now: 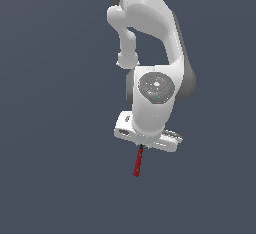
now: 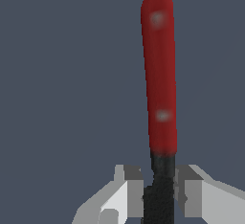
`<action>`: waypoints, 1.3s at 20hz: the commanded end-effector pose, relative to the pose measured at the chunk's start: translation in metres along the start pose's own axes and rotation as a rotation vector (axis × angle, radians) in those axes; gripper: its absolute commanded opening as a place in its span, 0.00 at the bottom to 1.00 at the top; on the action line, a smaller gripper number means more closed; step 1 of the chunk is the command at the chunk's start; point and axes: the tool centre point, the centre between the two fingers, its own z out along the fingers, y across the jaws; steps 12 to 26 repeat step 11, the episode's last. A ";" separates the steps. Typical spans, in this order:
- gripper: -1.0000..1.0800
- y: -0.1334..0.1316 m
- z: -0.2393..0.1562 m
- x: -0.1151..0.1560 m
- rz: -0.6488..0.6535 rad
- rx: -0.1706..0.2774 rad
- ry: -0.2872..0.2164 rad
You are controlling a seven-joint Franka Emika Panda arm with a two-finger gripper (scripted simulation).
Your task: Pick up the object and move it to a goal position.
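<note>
The stick (image 1: 137,165) hangs below my white arm in the exterior view, its red part pointing down and a short black part at the top by the hand. In the wrist view the red part (image 2: 159,74) points away from the camera and the black part (image 2: 160,189) sits between the two grey fingers (image 2: 129,189). My gripper (image 1: 141,146) is shut on the black end and holds the stick in mid-air. In the exterior view the fingers are mostly hidden behind the hand.
Only a plain dark grey-blue background shows around the arm (image 1: 150,38) in both views. No goal marker, table edge or other object shows.
</note>
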 end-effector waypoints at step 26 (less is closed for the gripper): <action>0.00 -0.009 -0.013 0.013 0.000 0.000 0.000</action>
